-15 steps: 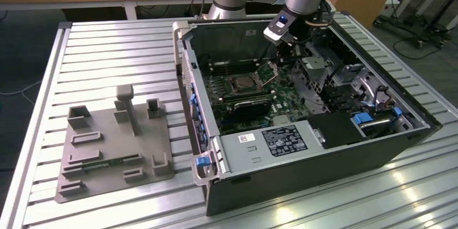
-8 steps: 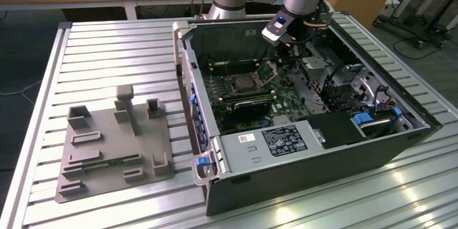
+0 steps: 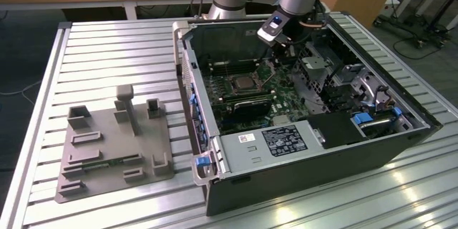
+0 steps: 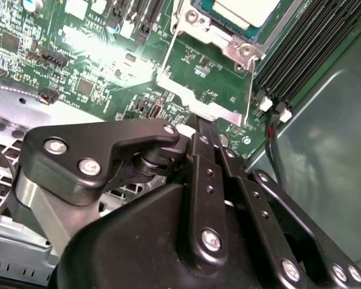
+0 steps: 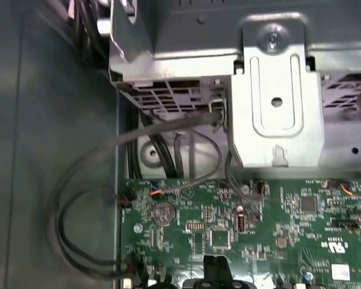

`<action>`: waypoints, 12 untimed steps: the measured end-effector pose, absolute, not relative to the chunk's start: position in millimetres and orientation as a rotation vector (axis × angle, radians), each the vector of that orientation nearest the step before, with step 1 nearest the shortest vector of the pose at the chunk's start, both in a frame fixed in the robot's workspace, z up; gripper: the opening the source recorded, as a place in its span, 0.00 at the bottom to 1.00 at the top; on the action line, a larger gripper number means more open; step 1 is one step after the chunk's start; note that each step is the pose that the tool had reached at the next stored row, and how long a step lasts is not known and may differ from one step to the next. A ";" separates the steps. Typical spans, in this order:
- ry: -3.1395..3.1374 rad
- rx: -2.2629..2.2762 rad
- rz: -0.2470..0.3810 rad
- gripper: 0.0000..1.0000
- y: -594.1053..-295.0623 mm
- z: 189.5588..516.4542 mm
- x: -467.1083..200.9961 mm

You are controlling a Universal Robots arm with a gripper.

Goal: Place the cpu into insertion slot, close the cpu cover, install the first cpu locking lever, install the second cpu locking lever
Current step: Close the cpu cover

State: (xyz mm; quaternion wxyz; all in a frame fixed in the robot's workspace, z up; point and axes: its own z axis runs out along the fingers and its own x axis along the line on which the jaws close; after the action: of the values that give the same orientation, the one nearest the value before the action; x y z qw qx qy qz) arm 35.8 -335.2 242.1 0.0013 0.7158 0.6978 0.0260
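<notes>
Jaws together, the gripper [image 4: 206,125], right by the thin locking lever [image 4: 198,103] beside the cpu cover [image 4: 192,25], could slip off it and scrape the green board [image 4: 96,72]

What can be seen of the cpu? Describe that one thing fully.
The cpu is a small, flat, square chip with a silvery-tan metal top. It lies level in the insertion slot on the green motherboard, inside the open computer case. In the second wrist view a strip of its green base shows beside the top, and a silver metal frame borders it.
</notes>
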 end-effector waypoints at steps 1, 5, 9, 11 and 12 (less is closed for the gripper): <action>2.191 2.247 0.082 0.11 -335.2 242.1 34.8; 2.192 2.248 0.085 0.11 -335.2 242.0 29.7; 2.193 2.249 0.087 0.11 -335.2 242.1 24.6; 2.193 2.249 0.087 0.11 -335.2 242.1 22.5; 2.193 2.250 0.088 0.11 -335.2 242.1 21.6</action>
State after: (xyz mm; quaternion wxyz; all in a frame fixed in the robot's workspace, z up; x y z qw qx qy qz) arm 21.6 -335.2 242.1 -0.0007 0.7158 0.6978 0.0279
